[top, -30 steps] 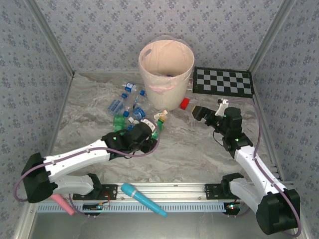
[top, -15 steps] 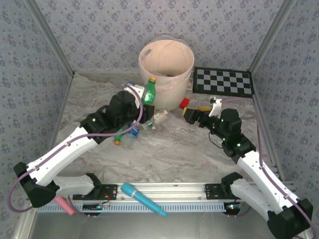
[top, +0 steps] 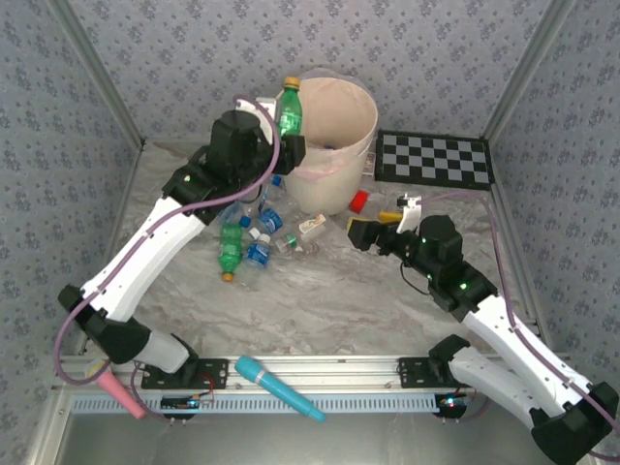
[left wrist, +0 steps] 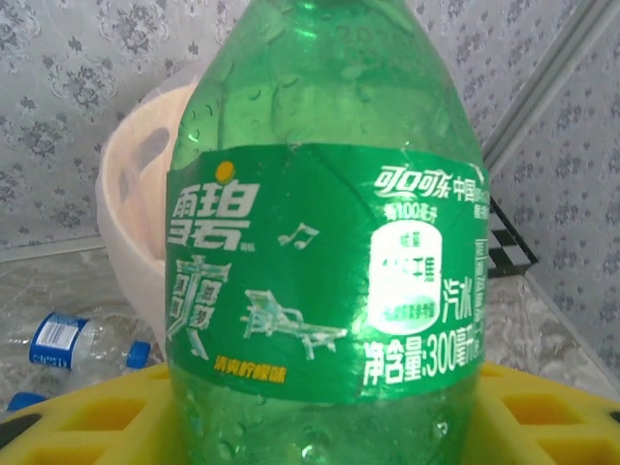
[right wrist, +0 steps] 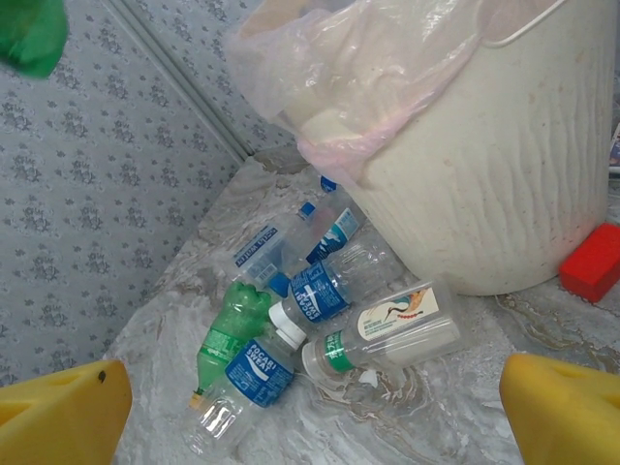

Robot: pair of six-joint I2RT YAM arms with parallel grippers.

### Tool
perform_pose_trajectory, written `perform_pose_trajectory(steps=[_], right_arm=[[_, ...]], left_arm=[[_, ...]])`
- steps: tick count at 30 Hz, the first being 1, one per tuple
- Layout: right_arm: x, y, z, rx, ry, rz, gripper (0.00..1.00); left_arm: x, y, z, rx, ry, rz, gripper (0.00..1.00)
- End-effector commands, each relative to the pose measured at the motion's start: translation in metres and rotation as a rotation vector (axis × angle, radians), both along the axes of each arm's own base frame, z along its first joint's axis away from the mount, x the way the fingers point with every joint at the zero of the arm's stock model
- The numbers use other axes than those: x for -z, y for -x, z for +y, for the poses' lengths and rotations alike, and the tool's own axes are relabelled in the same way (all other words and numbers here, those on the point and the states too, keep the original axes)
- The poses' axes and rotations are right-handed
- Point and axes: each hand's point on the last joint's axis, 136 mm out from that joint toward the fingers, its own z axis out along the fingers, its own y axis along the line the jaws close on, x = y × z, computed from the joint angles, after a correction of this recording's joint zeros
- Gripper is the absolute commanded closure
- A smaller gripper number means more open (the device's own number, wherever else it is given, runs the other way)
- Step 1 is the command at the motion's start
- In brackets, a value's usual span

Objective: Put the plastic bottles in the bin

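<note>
Holding a green bottle point(top: 289, 114) upright in the left end effector point(top: 287, 141), yellow cap up, raised at the left rim of the bin point(top: 366, 124). Left wrist view reads the label: 雪碧, 可口可乐, 净含量:300毫升. It also shows yellow pads point(left wrist: 87, 421) either side of the bottle's base, the bin wall behind, and a clear bottle point(left wrist: 66, 339) with a blue label lying on the tabletop point(left wrist: 58, 281) at lower left.

Right end effector point(top: 374, 225) is spread wide with nothing in it, near the red block point(top: 358, 201).

Right wrist view resolves what the top view can't:
- "POCARI SWEAT" on a blue-label bottle point(right wrist: 257, 366)
- a second green bottle point(right wrist: 228, 334) lying flat
- a bird-label bottle point(right wrist: 392, 329), clear with a white label
- all heaped just beside the bin
- a clear liner point(right wrist: 387, 87) draped over the rim

Top view adds a checkerboard point(top: 433, 160) right of the bin, plus a blue wand point(top: 279, 387) and a pink wand point(top: 121, 395) at the near rail.
</note>
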Motion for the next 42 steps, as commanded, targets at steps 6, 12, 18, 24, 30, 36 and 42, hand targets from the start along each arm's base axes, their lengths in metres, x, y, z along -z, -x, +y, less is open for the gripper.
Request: perform_pose_trajectory(steps=[6, 12, 18, 24, 30, 36, 42], right_arm=[[-0.024, 0.007, -0.002, 0.012, 0.005, -0.065, 0.0], [-0.032, 0.011, -0.002, 0.011, 0.0, -0.084, 0.0], [-0.035, 0.014, -0.003, 0.014, 0.006, -0.09, 0.0], [-0.034, 0.016, -0.006, 0.024, 0.015, -0.091, 0.0], [-0.032, 0.015, -0.007, 0.029, 0.023, -0.091, 0.0], [-0.03, 0.014, -0.006, 0.028, 0.022, -0.086, 0.0], [-0.03, 0.014, -0.006, 0.032, 0.019, -0.087, 0.0]], left_arm=[[-0.05, -0.035, -0.016, -0.042, 0.118, -0.079, 0.43], [-0.046, -0.063, -0.033, -0.036, 0.097, -0.058, 0.42], [-0.037, -0.085, -0.048, -0.028, 0.051, -0.021, 0.41], [-0.033, -0.096, -0.054, -0.021, 0.043, -0.008, 0.41], [-0.027, -0.099, -0.052, -0.025, 0.035, 0.007, 0.19], [-0.029, -0.097, -0.051, -0.024, 0.033, 0.006, 0.05], [-0.028, -0.095, -0.048, -0.026, 0.024, 0.012, 0.04]])
